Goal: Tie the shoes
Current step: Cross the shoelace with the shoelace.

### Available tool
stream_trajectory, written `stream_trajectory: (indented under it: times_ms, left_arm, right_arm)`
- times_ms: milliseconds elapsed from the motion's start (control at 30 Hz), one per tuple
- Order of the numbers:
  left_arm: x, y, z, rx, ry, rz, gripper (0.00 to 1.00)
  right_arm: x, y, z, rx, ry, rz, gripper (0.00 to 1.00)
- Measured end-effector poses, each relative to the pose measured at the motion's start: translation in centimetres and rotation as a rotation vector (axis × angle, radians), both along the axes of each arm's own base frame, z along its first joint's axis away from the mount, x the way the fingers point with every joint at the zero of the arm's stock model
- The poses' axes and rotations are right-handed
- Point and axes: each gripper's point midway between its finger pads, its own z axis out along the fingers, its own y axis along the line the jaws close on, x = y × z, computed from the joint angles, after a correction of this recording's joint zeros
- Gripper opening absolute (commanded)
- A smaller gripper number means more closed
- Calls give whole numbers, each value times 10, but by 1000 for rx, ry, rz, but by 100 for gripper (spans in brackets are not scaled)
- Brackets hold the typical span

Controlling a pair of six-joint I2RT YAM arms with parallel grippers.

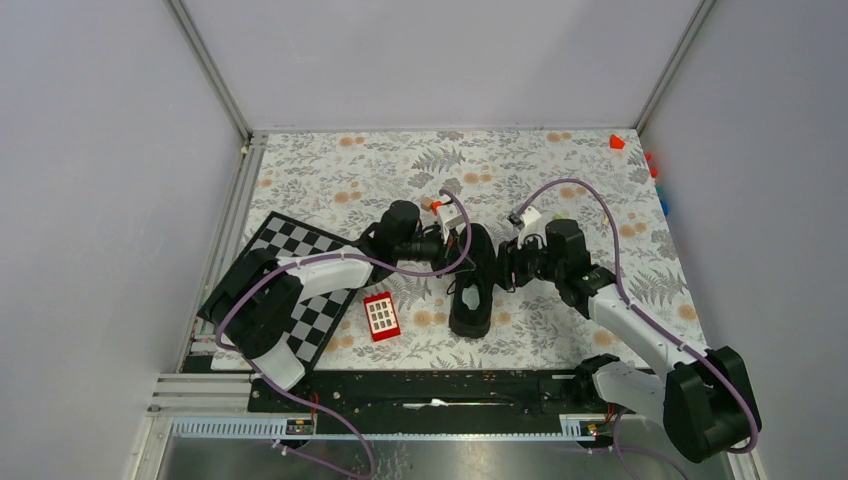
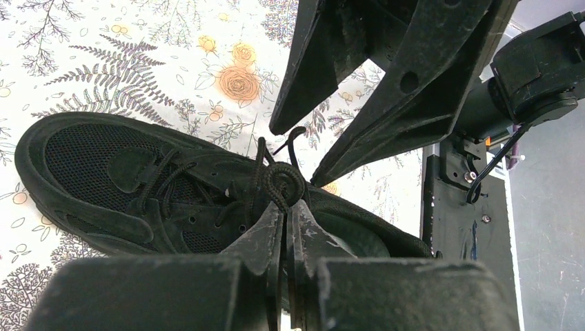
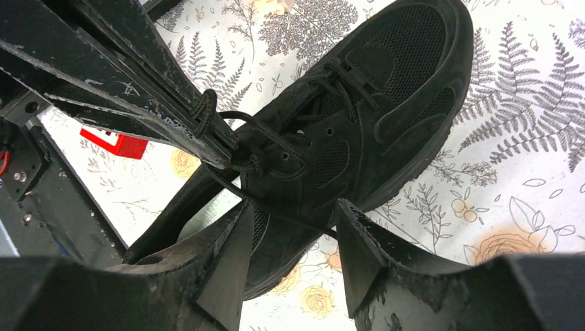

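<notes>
The black low-top shoe (image 1: 470, 305) lies on the floral mat between both arms, also shown in the left wrist view (image 2: 90, 158) and right wrist view (image 3: 407, 76). My left gripper (image 1: 452, 248) (image 2: 285, 205) is shut on a coiled bit of black lace (image 2: 283, 181) above the tongue. From the right wrist view the left gripper (image 3: 227, 157) has lace (image 3: 205, 110) wrapped on its closed fingers. My right gripper (image 1: 503, 268) (image 3: 293, 210) is open beside the shoe's right flank. A thin lace strand crosses the gap between its fingers without being pinched. Its spread fingers hang over the lace knot, where the right gripper (image 2: 296, 155) faces my left one.
A red block with white squares (image 1: 381, 316) (image 3: 114, 143) lies left of the shoe. A checkerboard mat (image 1: 290, 270) sits under my left arm. A small red piece (image 1: 617, 141) rests at the back right corner. Grey walls enclose the table; a black rail (image 1: 430, 390) runs along the near edge.
</notes>
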Motion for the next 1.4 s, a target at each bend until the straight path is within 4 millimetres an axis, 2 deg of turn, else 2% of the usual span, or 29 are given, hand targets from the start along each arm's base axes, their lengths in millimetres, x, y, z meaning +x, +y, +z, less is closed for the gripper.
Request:
stream_trajectory:
  times_ms: [167,333,533,600,800,867,1100,1200,1300,1400]
  left_arm:
    - [3,0,3,-5,-6,3,0]
    - [4,0,4,-6,-7,7,0]
    - [5,1,4,-6,-7,9,0]
    - [5,1,4,-6,-7,9,0]
    - [5,1,4,-6,-7,8,0]
    - [5,1,4,-6,-7,8,0]
    - [5,1,4,-6,-6,8,0]
    - [5,1,4,-6,-7,8,0]
    - [5,1,4,-7,-7,8,0]
    - [5,1,4,-7,-7,8,0]
  right_arm:
    - [2,4,2,0,-49,49,51]
    - [-5,9,-8,8,-5,103,51]
    - [-10,13,-11,20,16,128,52]
    - [-9,13,-14,18,26,129,45]
    - [-13,17,-16,33,59,152,9]
    - [-15,18,-15,39,62,162,0]
    - [-17,16,-12,32,57,154,0]
    - [-16,14,-11,23,53,141,4]
    - [-17,11,-10,10,61,128,12]
    - [-17,10,-10,2,68,122,14]
